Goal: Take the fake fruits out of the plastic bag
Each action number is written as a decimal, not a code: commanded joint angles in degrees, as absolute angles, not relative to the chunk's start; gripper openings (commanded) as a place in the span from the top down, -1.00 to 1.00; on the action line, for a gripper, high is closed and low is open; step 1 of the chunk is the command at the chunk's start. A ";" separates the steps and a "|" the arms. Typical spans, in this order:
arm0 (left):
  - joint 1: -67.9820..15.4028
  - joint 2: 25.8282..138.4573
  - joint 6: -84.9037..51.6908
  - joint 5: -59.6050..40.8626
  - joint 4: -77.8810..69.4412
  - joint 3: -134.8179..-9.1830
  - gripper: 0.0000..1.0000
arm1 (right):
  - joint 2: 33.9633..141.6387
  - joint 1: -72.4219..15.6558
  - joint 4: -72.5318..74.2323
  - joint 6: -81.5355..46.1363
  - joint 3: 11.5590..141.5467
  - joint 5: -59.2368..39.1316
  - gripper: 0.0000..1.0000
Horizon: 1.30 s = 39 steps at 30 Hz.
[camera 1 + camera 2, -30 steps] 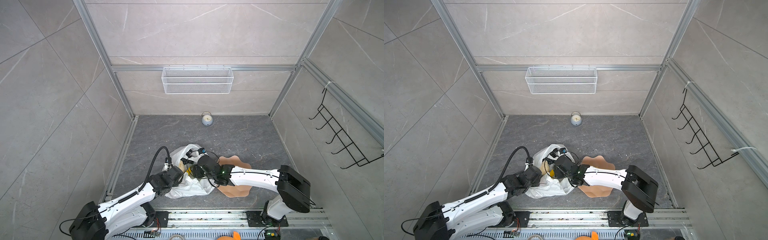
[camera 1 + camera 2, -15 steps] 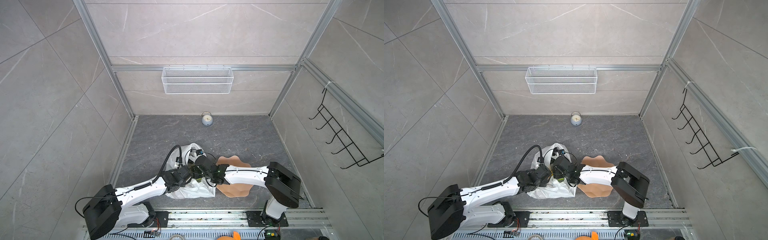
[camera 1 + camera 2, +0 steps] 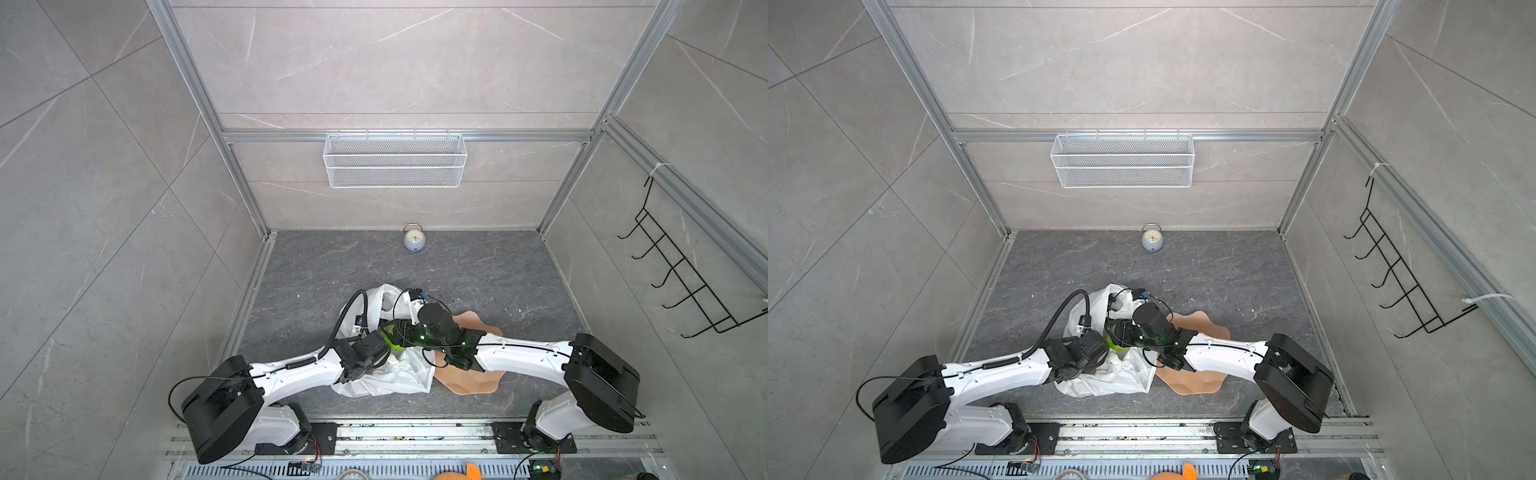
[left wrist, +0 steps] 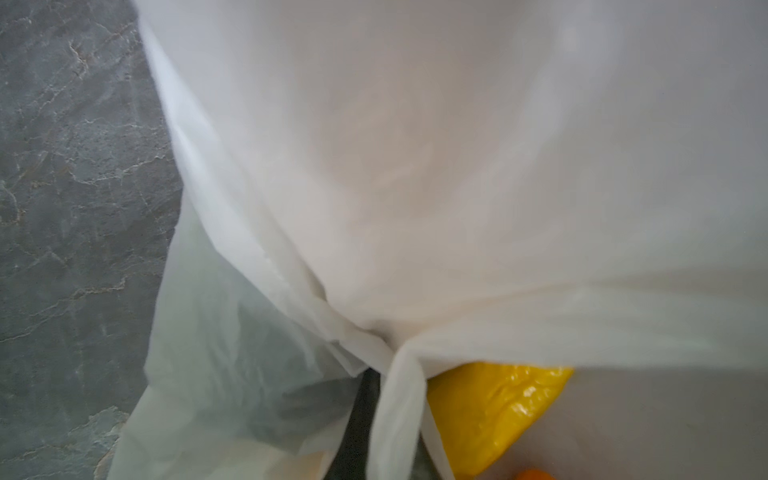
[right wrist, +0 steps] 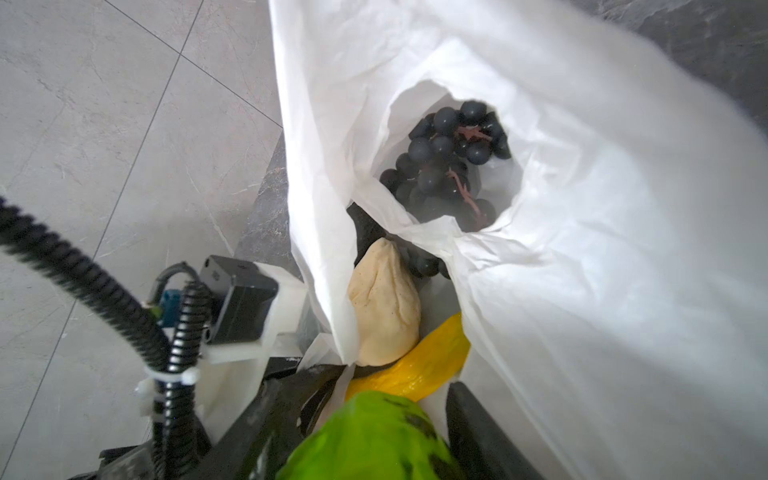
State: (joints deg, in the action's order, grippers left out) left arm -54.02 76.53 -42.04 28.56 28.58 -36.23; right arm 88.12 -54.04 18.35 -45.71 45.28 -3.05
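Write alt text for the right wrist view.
The right gripper holds a green fruit at the mouth of the white plastic bag. Inside lie a dark grape bunch, a beige lumpy fruit and a yellow banana.

Both top views are bright, evenly lit and sharp, with straight lines staying straight to the edges. In the left wrist view the thin crinkled white plastic bag (image 4: pixel 415 166) is blurred.

Five fake fruits (image 5: pixel 449 162), one plastic bag (image 5: pixel 602 249)
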 commanded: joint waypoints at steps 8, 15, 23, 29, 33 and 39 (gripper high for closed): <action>-54.23 75.24 -44.83 30.45 29.96 -36.63 0.99 | 95.30 -53.42 16.28 -47.90 45.87 -1.55 0.01; -54.23 70.31 -45.46 31.62 28.04 -34.43 0.99 | 101.93 -54.44 8.67 -45.12 51.18 3.60 -0.01; -54.71 70.10 -43.11 31.38 27.60 -34.57 0.99 | 101.28 -57.04 -6.16 -38.02 59.46 13.42 -0.44; -55.19 70.58 -43.07 31.81 27.38 -34.67 0.99 | 98.94 -57.70 -14.29 -36.40 62.08 15.12 -0.50; -55.63 70.67 -43.30 32.50 27.44 -34.62 0.98 | 96.17 -59.85 -17.15 -34.04 62.70 17.02 -0.45; -55.73 69.46 -44.21 33.04 27.07 -33.53 0.99 | 95.99 -62.13 -20.00 -33.04 64.59 17.93 -0.41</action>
State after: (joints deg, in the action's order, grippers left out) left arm -55.42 70.54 -43.94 31.22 27.66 -34.11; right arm 96.42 -62.02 -16.36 -34.57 62.85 15.92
